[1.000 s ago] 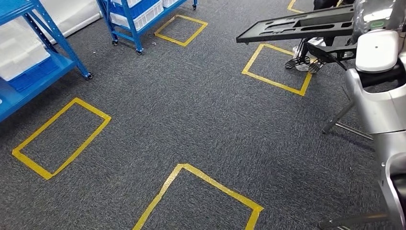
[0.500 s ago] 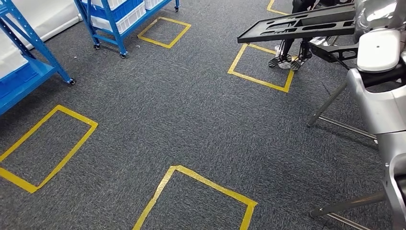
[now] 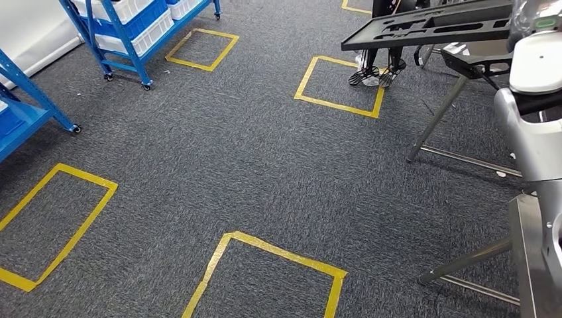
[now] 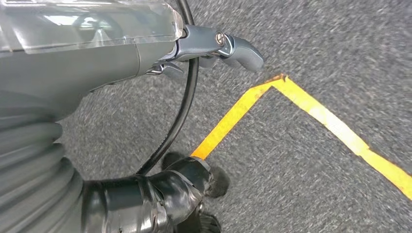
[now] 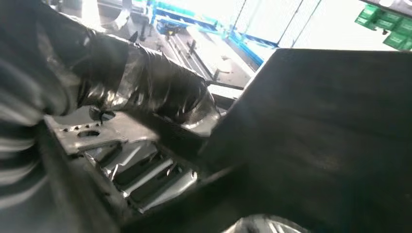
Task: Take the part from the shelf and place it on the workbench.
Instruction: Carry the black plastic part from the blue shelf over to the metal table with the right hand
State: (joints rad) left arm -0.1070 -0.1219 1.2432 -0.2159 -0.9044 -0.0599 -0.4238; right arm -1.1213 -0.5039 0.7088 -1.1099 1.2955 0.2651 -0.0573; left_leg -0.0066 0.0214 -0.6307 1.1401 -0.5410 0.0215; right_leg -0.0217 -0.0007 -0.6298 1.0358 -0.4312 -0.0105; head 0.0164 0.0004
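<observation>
The part [image 3: 431,26] is a long flat black panel with cut-outs, held level in the air at the upper right of the head view, above the carpet. My silver right arm [image 3: 537,112] rises beside it. In the right wrist view the dark taped fingers of my right hand [image 5: 160,97] grip the edge of the black part [image 5: 330,145]. My left hand [image 4: 194,111] hangs over the carpet and holds nothing, its grey thumb [image 4: 238,48] and dark fingers [image 4: 175,187] spread apart.
Blue wheeled shelves [image 3: 126,33] with white bins stand at the far left, and another blue rack [image 3: 26,112] is nearer. Yellow tape squares [image 3: 265,278] mark the grey carpet. A metal-legged stand [image 3: 437,119] and another robot's black feet are at the right.
The camera has turned: shelves and tape squares have slid left in the picture and more of the metal stand has come into view at the right. The part stays in my right hand.
</observation>
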